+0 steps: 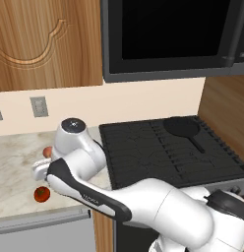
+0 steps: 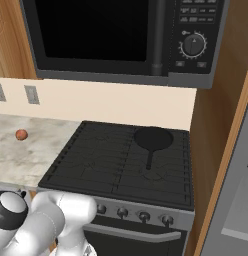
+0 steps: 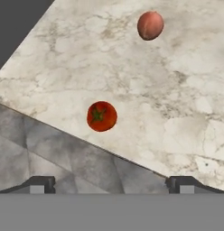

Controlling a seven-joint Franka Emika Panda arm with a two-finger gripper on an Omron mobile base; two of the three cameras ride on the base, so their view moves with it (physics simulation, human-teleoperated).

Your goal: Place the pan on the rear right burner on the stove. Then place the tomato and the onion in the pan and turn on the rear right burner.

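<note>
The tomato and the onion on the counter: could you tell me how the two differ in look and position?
The tomato is a glossy deep red-orange; the onion is a paler peach-pink. The tomato carries a dark green stem spot on top, while the onion is plain. The tomato lies near the counter's front edge; the onion sits further back, toward the wall. Both are small balls of similar size, resting apart on the marble counter, left of the stove.

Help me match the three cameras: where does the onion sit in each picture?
Left base view: onion far left on the counter, partly behind the arm.
Right base view: onion at left edge.
Hand view: onion top right.
Shared landmark: the marble counter.
</note>
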